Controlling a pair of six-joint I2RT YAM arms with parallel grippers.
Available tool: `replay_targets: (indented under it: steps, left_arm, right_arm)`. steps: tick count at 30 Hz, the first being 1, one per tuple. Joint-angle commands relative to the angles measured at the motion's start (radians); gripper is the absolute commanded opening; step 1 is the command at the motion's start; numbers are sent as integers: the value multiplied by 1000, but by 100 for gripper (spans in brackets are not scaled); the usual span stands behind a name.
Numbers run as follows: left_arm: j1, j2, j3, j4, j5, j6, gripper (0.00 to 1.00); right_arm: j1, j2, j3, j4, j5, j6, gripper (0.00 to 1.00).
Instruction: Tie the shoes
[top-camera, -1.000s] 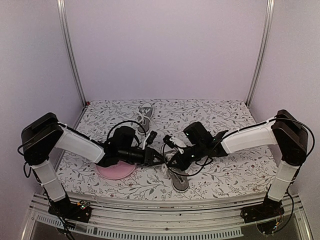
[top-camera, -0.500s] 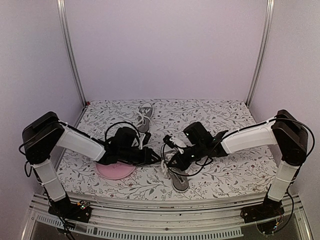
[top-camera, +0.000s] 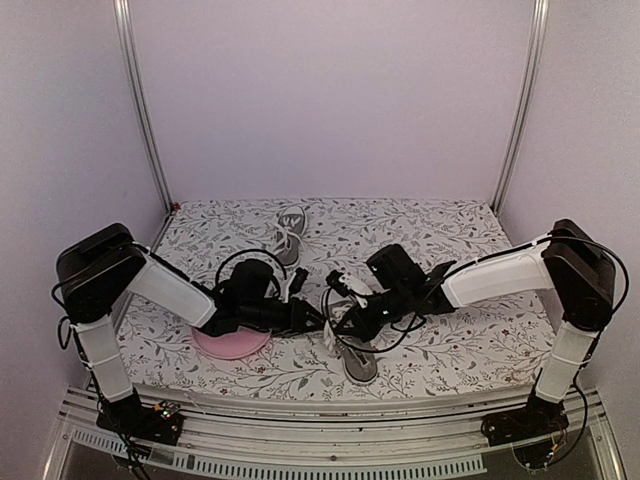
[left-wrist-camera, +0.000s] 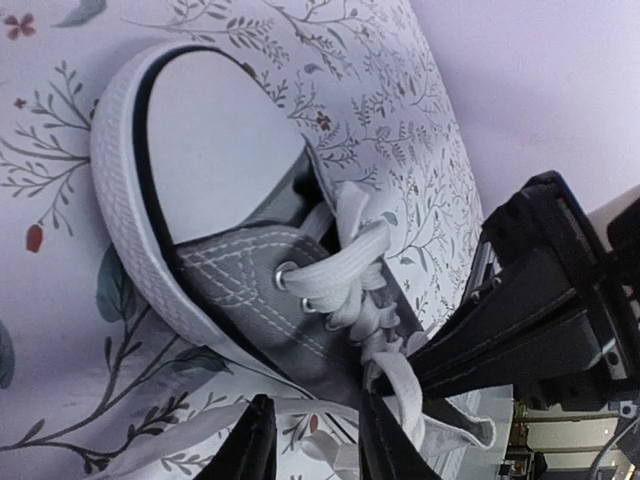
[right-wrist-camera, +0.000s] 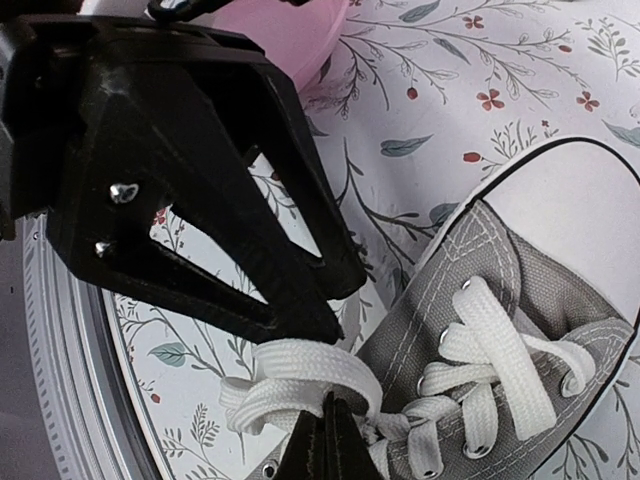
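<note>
The near grey shoe lies toe away from me; its white toe cap and laces fill the left wrist view. My right gripper is shut on a loop of white lace beside the eyelets, and it shows as a black wedge in the left wrist view. My left gripper hovers open at the shoe's side, with a loose lace strand lying across the gap between its fingers. Both grippers meet over this shoe. The second shoe lies at the back.
A round pink plate sits under my left forearm, just left of the near shoe, and its edge shows in the right wrist view. The floral tablecloth covers the table. Metal posts stand at the back corners.
My left arm has shifted slightly lower and nearer, and its jaws have spread a little. The right gripper has kept still, shut at the lace.
</note>
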Motion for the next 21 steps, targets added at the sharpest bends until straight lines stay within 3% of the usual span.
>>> replay_targets:
  steps: [1, 21]
  left_arm:
    - [8, 23, -27, 161, 67, -25, 28]
    - [-15, 93, -23, 269, 140, -84, 24]
  right_arm:
    - [-1, 28, 0, -5, 30, 6, 2]
    - [-1, 36, 5, -7, 38, 8, 2]
